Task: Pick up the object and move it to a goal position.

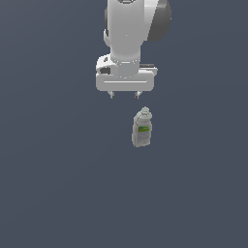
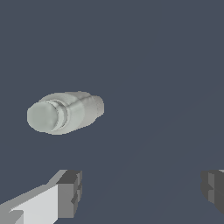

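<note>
Exterior view: bottle [image 1: 142, 129] below spread pincer [image 1: 124, 95].

Grey-white bottle [image 1: 142, 130], green-and-white label; white hand [image 1: 124, 94].

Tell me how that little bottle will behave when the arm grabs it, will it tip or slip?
The bottle looks upright, tall for its footprint, so a nudge from the open pincer would probably tip it. Its flattish sides should suit the fingers; the rounded cap looks slippery. It is likely light and stiff.
</note>
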